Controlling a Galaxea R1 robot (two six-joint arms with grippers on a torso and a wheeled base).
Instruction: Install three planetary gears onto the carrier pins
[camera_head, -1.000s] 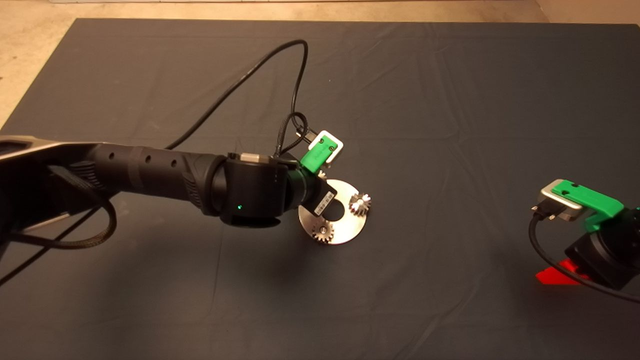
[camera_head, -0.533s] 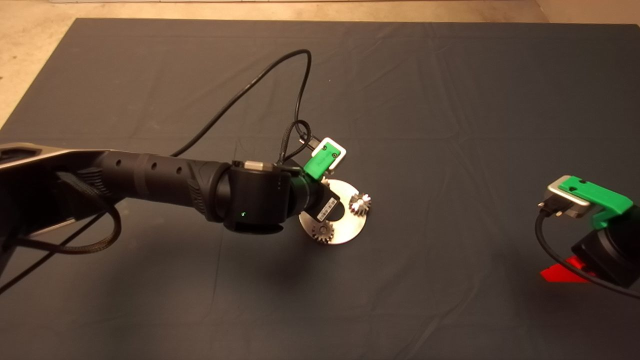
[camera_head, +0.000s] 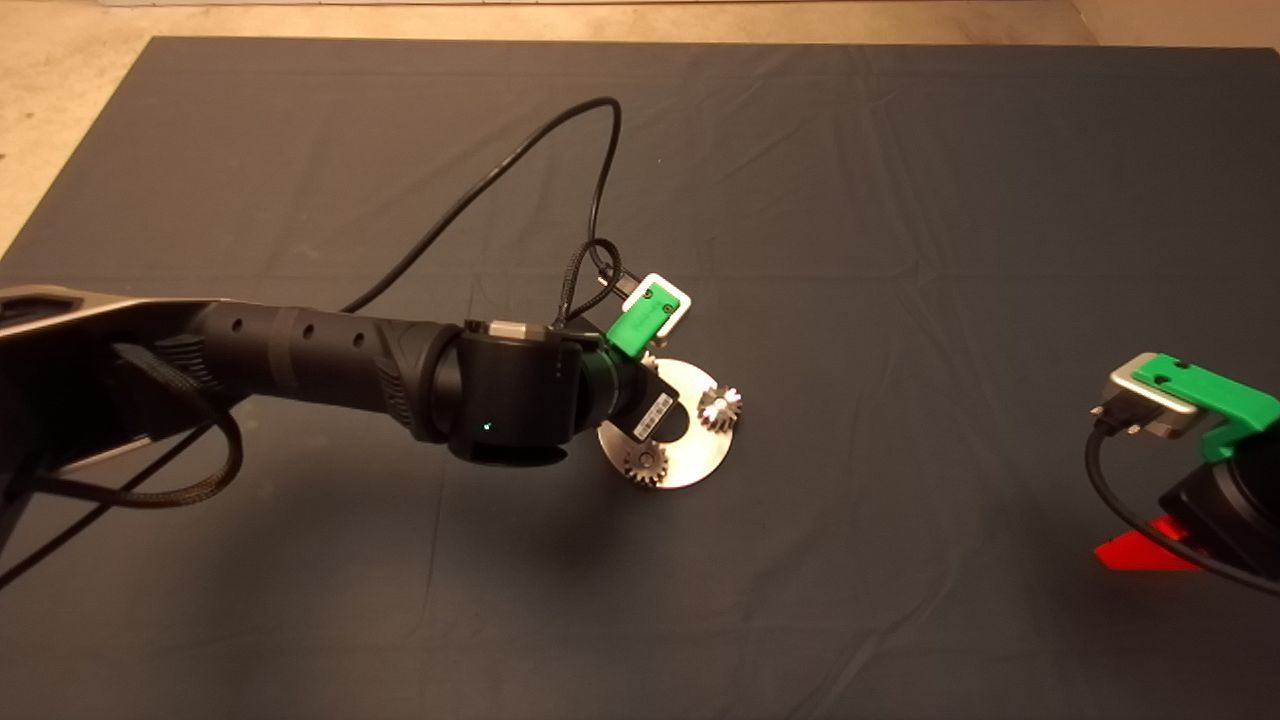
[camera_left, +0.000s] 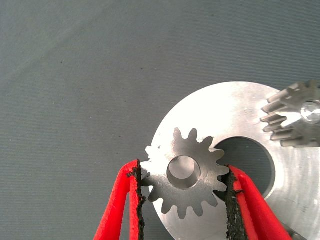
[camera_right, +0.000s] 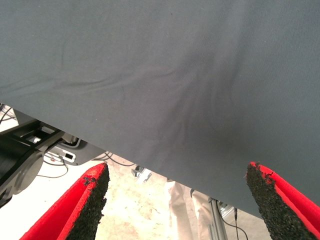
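Observation:
The shiny round disc (camera_head: 690, 440) lies at mid-mat. Two planetary gears sit on it, one at its right (camera_head: 720, 405) and one at its near edge (camera_head: 647, 462). My left arm's wrist (camera_head: 520, 390) hangs over the disc's left side and hides the gripper there. In the left wrist view my left gripper (camera_left: 184, 171) is shut on a third gear (camera_left: 200, 195), held flat over the disc (camera_left: 235, 112). No pin fills its bore. Another gear (camera_left: 287, 117) sits on a carrier pin (camera_left: 310, 111). My right gripper (camera_right: 185, 205) is open and empty.
The right arm (camera_head: 1200, 440) waits at the mat's lower right edge, its red fingers (camera_head: 1140, 552) over the mat. A black cable (camera_head: 500, 170) loops from the left wrist over the mat's far middle. Floor and frame parts show past the mat's edge (camera_right: 60, 145).
My left arm shifted slightly to the right over the disc, then held still. My right arm drifted slightly to the right toward the picture's edge. The two seated gears have not moved.

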